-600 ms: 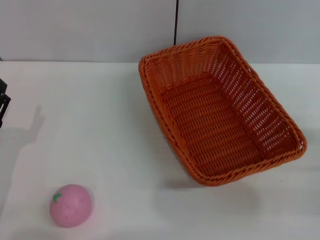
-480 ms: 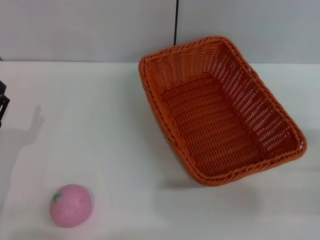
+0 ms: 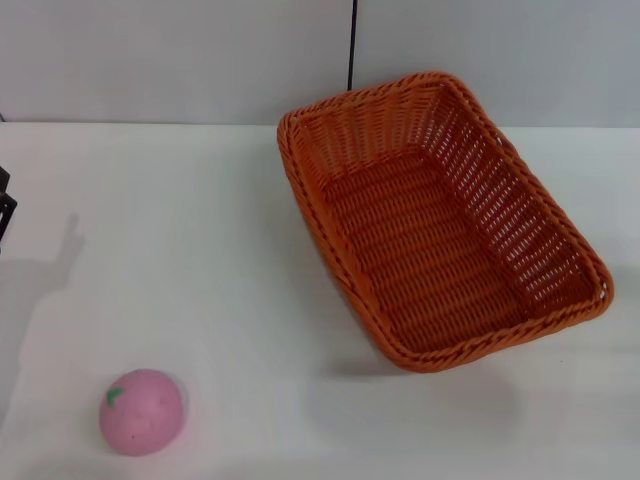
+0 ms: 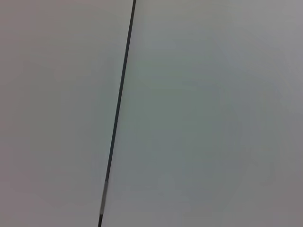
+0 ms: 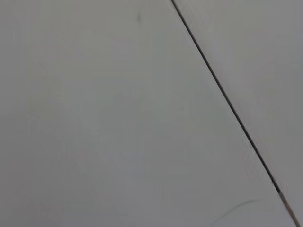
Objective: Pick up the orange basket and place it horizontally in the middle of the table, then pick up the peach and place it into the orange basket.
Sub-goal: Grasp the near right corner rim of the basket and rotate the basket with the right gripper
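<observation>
Head view: the basket (image 3: 440, 225) lies skewed on the table (image 3: 200, 250), right of middle; the peach (image 3: 141, 411) sits near left, well apart. The left gripper (image 3: 5, 205) barely shows at the edge, jaws unreadable. Both wrist views show only wall (image 4: 199, 113), so the right gripper is unseen.

Left gripper (image 3: 4, 205) barely in the head view, only a dark sliver at the far left edge, raised above the table level; fingers not discernible. Right arm and gripper out of sight in every view.
</observation>
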`<state>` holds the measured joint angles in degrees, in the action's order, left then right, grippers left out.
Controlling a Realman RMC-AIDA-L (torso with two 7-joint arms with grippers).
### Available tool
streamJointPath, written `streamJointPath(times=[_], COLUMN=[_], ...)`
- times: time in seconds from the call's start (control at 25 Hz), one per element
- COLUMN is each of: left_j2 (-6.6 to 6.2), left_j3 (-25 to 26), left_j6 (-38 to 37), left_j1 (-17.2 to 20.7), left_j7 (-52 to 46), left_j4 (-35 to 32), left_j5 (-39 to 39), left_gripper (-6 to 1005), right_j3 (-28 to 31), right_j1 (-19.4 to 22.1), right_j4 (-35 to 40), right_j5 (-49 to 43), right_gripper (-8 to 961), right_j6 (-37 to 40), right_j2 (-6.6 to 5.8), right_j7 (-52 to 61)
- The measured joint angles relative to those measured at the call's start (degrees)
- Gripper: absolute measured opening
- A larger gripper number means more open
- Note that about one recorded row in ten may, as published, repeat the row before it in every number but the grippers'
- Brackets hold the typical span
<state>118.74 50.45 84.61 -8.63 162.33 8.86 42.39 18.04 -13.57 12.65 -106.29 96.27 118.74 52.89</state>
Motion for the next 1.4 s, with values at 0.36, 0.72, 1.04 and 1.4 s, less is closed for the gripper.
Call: streamJointPath(times=[0.36,0.72,1.04,1.4], left_j2=[0.00,0.12,0.10,0.08], left_j3=[0.00,-0.17,-0.79,-0.89], left_j6=[-0.63,-0.76,-0.77,-0.77], left_j1=[-0.46,-0.73,-0.20,-0.33], left_j7=[0.00,-1.05,-1.57,-1.58], left_j4=[-0.09,0.11,0.10,0.27], left_j5=[-0.10,-0.22,-0.21,-0.20], left_gripper=[810,810,810,810], right_j3=[-13.68,-33.86,-39.34,-49.70], right_j1=[-0.79,-2.23,-11.26,-18.94], right_j4=[31.99,61.09,60.36,47.60], right_j5=[-0.14,-8.85,-22.28,-30.80], right_gripper=[645,641,637,633], right_j6=[4.74,8.76,13.28,4.64], right_j2=[-0.27,-4.06,-8.19,-6.84], right_j7=[31.33,65.45,79.50,80.97])
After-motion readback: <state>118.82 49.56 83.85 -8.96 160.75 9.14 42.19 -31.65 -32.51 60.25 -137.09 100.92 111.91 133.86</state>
